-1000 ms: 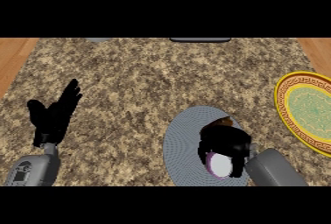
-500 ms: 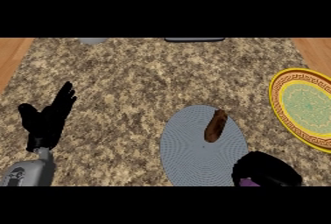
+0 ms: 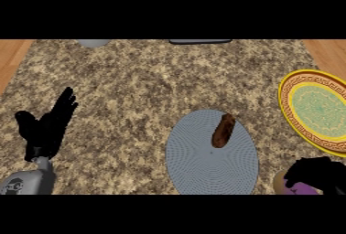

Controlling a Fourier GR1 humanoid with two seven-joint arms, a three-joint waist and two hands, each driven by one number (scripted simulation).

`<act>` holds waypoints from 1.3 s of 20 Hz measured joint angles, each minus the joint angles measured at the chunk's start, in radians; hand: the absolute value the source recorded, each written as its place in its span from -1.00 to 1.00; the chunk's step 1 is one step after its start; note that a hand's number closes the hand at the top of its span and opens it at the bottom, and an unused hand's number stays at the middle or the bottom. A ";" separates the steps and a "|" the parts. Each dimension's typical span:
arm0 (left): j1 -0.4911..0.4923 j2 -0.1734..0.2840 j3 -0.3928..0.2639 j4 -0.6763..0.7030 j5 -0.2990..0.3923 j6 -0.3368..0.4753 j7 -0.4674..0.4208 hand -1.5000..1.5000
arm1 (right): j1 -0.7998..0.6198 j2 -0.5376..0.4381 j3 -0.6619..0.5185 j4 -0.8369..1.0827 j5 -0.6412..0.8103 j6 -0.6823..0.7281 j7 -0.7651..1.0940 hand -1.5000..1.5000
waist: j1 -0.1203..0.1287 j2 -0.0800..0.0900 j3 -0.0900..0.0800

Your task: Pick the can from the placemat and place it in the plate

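Note:
A brown object (image 3: 224,130) lies on its side, tilted, on the upper right part of the grey-blue oval placemat (image 3: 206,167). The yellow plate (image 3: 316,109) with a green centre and patterned rim sits to the right of the mat, partly cut by the view's edge, with nothing on it. My right hand (image 3: 316,174) is low at the bottom right corner, off the mat's right rim and below the plate, holding the purple can. Its lower part is cut off by the view's edge. My left hand (image 3: 47,129) rests open at the left, fingers up.
The speckled granite counter (image 3: 142,87) runs across the view, with wooden strips (image 3: 12,55) past its left and right ends. A grey rounded object (image 3: 93,43) and a dark flat object (image 3: 199,41) sit at the far edge.
My right hand has drawn back from over the placemat to the lower right corner, carrying the can away and uncovering the brown object lying on the mat. The left hand stays where it was.

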 measured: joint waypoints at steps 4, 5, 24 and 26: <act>-0.013 -0.012 -0.014 0.004 -0.009 0.003 0.010 0.00 | 0.020 0.020 -0.154 -0.055 -0.126 -0.018 0.035 1.00 | 0.013 0.004 0.000; -0.025 -0.019 -0.020 0.007 -0.016 0.010 0.013 0.00 | 0.015 0.020 -0.185 -0.066 -0.159 -0.003 0.058 1.00 | 0.017 0.005 0.000; -0.070 -0.023 -0.015 0.022 -0.025 -0.015 0.019 0.00 | -0.515 -0.202 -0.415 0.778 -0.252 0.047 0.026 1.00 | 0.062 0.015 0.001; -0.067 -0.020 -0.014 0.018 -0.025 -0.019 0.018 0.00 | -0.543 -0.232 -0.404 0.894 -0.209 0.021 -0.032 1.00 | 0.067 0.017 0.002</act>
